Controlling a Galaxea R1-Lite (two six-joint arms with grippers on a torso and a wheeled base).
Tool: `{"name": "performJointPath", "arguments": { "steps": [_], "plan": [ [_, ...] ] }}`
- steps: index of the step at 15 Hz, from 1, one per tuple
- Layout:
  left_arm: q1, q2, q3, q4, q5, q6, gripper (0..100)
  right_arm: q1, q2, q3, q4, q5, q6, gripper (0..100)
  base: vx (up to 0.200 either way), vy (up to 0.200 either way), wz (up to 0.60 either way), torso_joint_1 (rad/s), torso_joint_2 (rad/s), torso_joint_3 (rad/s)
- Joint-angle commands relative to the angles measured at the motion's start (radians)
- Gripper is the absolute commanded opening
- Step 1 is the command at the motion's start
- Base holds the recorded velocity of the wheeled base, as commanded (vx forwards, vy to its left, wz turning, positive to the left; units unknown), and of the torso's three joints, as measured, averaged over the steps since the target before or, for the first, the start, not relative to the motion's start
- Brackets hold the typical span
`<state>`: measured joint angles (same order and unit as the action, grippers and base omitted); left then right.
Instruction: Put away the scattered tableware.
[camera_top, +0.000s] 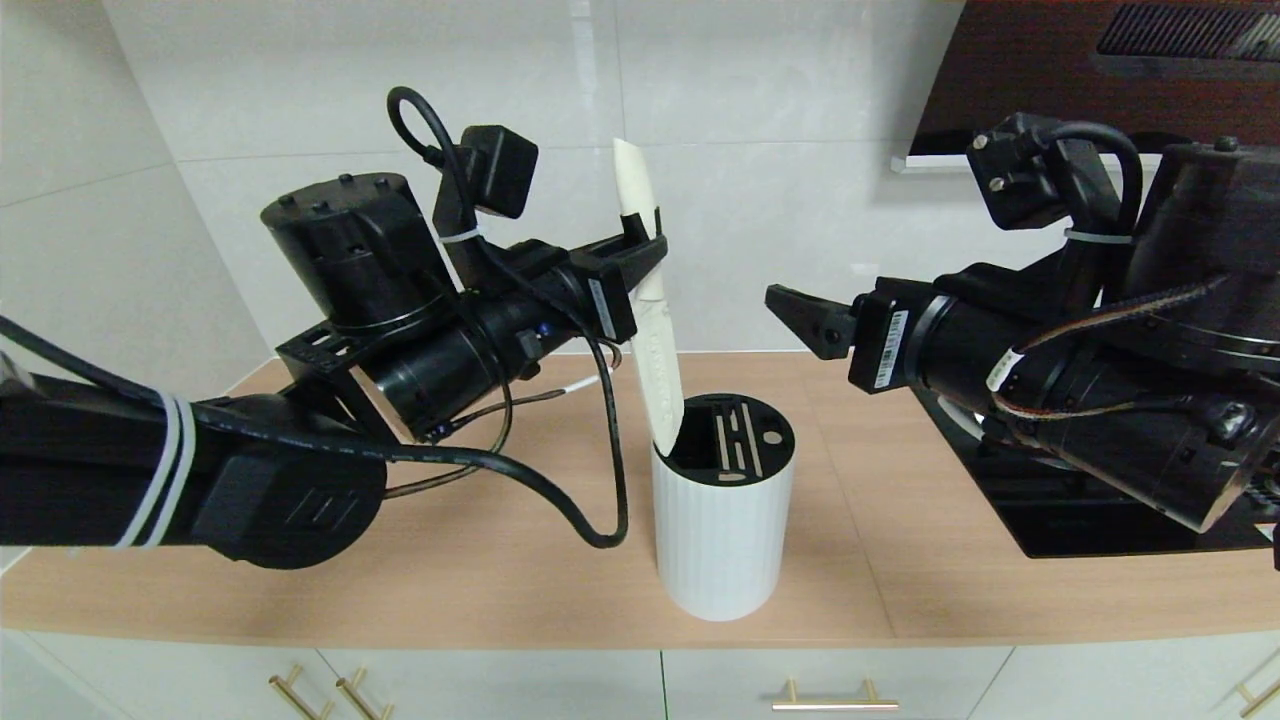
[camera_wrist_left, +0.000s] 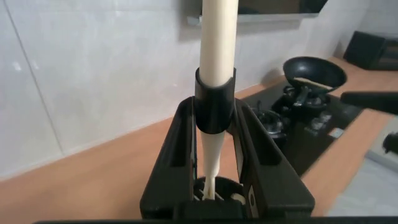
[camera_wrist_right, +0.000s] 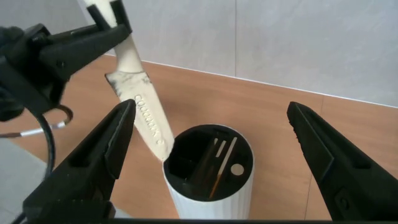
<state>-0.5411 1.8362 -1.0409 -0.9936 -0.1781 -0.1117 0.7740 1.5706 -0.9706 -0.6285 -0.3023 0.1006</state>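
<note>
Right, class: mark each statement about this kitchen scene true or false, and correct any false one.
1. The left gripper is shut on the white knife. True.
2. The knife's blade is sunk fully into the holder. False: only its tip reaches the holder's top.
3. The right gripper is open and holds nothing. True.
4. The holder lies on its side on the counter. False: it stands upright.
5. A frying pan sits on the hob. True.
</note>
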Motion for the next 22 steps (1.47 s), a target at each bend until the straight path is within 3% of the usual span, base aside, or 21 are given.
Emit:
{"name": "performJointPath", "arguments": {
  "steps": [1,3,10,13,18,22],
  "plan": [
    [-0.019,0.066,0.016,-0.100,-0.004,0.020,0,0.001,0.009,0.001,0.000,0.000,0.001,100,0.000,0.000,0.00,0.000,0.00,0.000],
    [-0.030,0.098,0.013,-0.151,-0.003,0.020,0,0.001,0.022,0.001,0.000,-0.001,0.001,100,0.000,0.000,0.00,0.000,0.00,0.000],
    [-0.039,0.100,0.018,-0.155,-0.001,0.020,0,0.001,0.029,0.001,0.000,-0.001,-0.002,100,0.000,0.000,0.00,0.000,0.00,0.000],
    [-0.046,0.101,0.078,-0.169,-0.001,0.020,0,0.001,0.032,0.001,0.000,-0.001,-0.002,100,0.000,0.000,0.00,0.000,0.00,0.000],
    [-0.062,0.172,0.117,-0.309,-0.001,0.021,0,0.001,0.039,0.001,-0.002,-0.001,-0.002,100,0.000,0.000,0.00,0.000,0.00,0.000],
    [-0.062,0.198,0.119,-0.330,-0.001,0.021,0,0.001,0.037,0.001,-0.003,-0.001,-0.002,100,0.000,0.000,0.00,0.000,0.00,0.000]
  ]
}}
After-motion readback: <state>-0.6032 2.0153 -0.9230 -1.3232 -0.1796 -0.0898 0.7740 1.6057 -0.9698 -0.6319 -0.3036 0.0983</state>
